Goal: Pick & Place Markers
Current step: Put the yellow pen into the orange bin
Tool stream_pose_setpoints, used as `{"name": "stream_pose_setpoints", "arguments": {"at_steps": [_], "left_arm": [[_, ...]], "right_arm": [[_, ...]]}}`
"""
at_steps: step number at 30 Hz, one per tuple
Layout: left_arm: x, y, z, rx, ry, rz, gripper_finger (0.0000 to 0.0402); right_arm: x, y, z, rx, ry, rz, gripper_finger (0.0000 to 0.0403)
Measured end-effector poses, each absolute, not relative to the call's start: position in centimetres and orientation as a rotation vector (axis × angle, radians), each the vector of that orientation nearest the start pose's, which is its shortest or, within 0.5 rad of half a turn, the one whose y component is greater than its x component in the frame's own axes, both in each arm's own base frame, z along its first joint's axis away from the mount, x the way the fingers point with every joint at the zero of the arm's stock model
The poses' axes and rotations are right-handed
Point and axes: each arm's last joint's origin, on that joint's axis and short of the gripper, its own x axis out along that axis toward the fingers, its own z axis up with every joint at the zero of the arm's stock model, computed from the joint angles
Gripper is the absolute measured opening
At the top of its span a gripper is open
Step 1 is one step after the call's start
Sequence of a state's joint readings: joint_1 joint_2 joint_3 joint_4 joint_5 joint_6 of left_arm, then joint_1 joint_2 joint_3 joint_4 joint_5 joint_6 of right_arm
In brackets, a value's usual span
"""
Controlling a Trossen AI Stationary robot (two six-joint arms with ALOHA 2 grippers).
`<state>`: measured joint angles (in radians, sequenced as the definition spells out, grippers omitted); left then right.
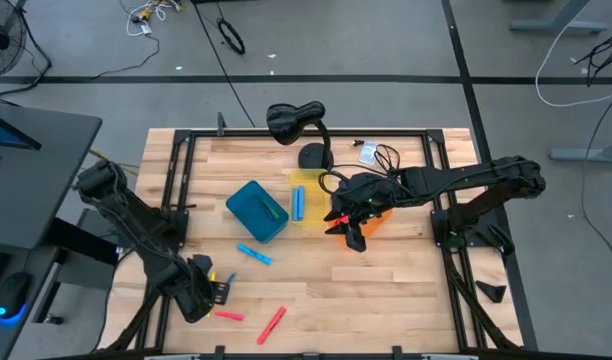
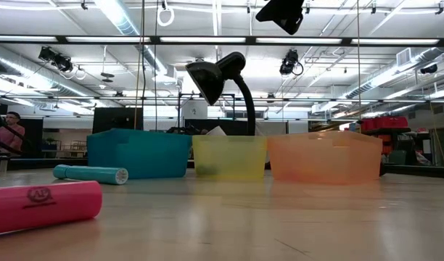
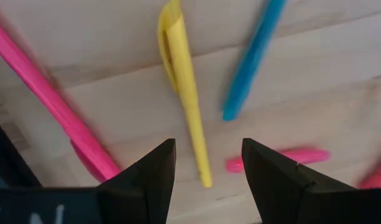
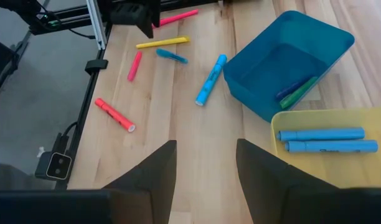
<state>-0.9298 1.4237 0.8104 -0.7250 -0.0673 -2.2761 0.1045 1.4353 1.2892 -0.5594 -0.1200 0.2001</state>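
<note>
Low over the desk (image 1: 316, 290) near its front left corner: the left gripper (image 3: 206, 171), jaws spread and empty, poised just above a yellow marker (image 3: 185, 93). Beside that marker on the bare wood, a pink marker (image 3: 53, 102) to one side, a blue marker (image 3: 253, 59) to the other, a second pink one (image 3: 284, 158) just past the jaw tips. Along the front edge toward the middle, one more red-pink marker (image 1: 271, 322); a little further in, another blue one (image 1: 254, 255). Mid-desk, a teal bin (image 1: 256, 210) with a green and a dark blue marker inside (image 4: 296, 92), then a yellow bin (image 4: 327, 162) holding two blue markers (image 4: 321, 140), then an orange bin (image 2: 323, 156) under the right arm. Above the orange bin: the right gripper (image 4: 206, 162), jaws parted, nothing visibly between them.

Step in hand, by the look of it: picking the yellow marker with the left arm, roughly a third of the sorting done. Next move: a short drop straight down, jaws straddling the yellow barrel without nudging the pink neighbours, then a squeeze, lift and carry toward the yellow bin.
</note>
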Motion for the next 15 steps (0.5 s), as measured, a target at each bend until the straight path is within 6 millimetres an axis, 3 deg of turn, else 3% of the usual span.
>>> {"name": "stream_pose_setpoints", "arguments": {"at_steps": [15], "left_arm": [[15.7, -20.9, 13.9, -1.188, 1.286, 0.901, 0.019]], "right_arm": [[30.7, 3.6, 32.6, 0.196, 0.727, 0.144, 0.0166]]}}
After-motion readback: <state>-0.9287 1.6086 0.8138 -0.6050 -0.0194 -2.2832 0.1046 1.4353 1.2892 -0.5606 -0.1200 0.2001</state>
